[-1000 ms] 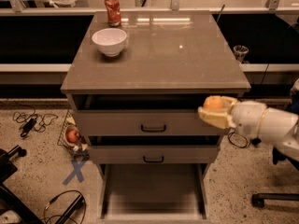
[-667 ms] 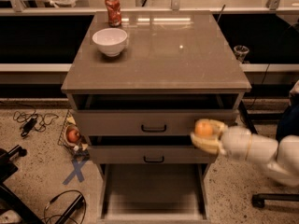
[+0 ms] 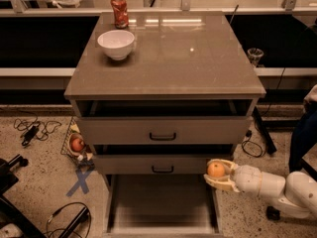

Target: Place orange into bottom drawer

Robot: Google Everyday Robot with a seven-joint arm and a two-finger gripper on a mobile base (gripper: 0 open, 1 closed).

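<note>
My gripper (image 3: 217,172) comes in from the lower right on a white arm and is shut on the orange (image 3: 216,169), a small round fruit between the cream fingers. It holds the orange at the right front corner of the cabinet, level with the middle drawer front, just above the right edge of the bottom drawer (image 3: 161,202). The bottom drawer is pulled out wide and its flat grey floor is bare.
A white bowl (image 3: 116,43) and a red can (image 3: 119,11) stand on the cabinet top (image 3: 188,58). The two upper drawers (image 3: 163,133) show dark handles. A wire basket with a reddish fruit (image 3: 77,144) sits on the floor at the left, near cables and a blue X mark.
My gripper has carried the orange down and to the left, from beside the top drawer front to just above the bottom drawer's right edge.
</note>
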